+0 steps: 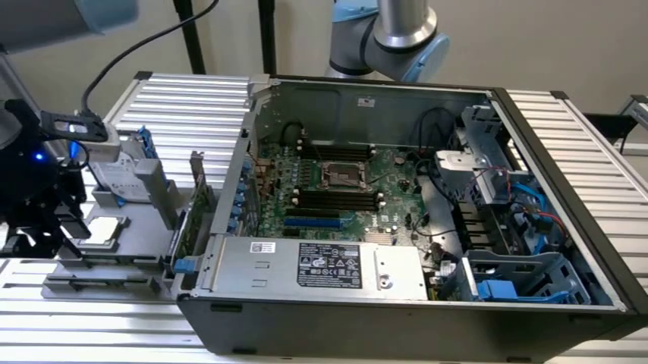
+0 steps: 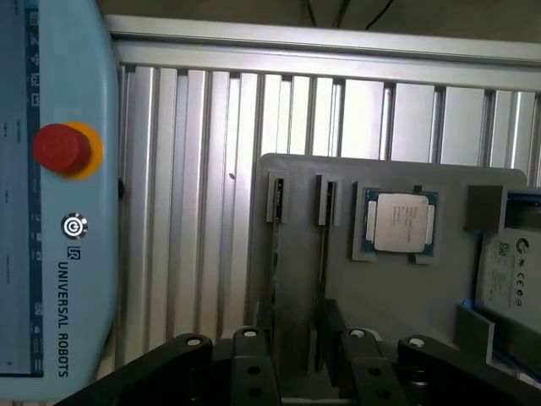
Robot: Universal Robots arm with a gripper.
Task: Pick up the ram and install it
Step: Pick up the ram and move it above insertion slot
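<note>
Ram (image 2: 324, 271): we read it as the thin dark strip standing on edge in one of two narrow parallel slots of the flat grey plastic parts holder (image 2: 304, 182). It is seen edge-on, so colour and chips can't be made out, and we can't tell what the neighbouring slot holds. It is seated in the holder, not lifted.

Black multi-link claw (image 2: 296, 342): fingers (image 2: 334, 338) apart, clamped on nothing, hovering at the near end of those two slots. We can't tell whether a finger touches the holder. In the exterior view the claw (image 1: 41, 235) hangs over the holder's (image 1: 142, 227) end on that view's left.

Same holder, going outward from the slots:
- square silver-lidded processor chip (image 2: 399, 222) lying flat in its own recess, beside the slots
- silver labelled hard drive (image 2: 511, 271) past the chip, at the holder's far end

Under it all is the ribbed aluminium surface (image 2: 194, 169).

Exterior view: an upright green card with a metal bracket (image 1: 199, 199) stands between the holder and the open black computer case (image 1: 405, 326). Inside the case lie the green motherboard (image 1: 390, 163) with its rows of long black memory slots (image 1: 335, 201), and a silver power-supply box (image 1: 314, 265) along the near wall.

In the wrist view, a light-blue Universal Robots panel with a red round button (image 2: 62, 150) lies well apart from the holder.
</note>
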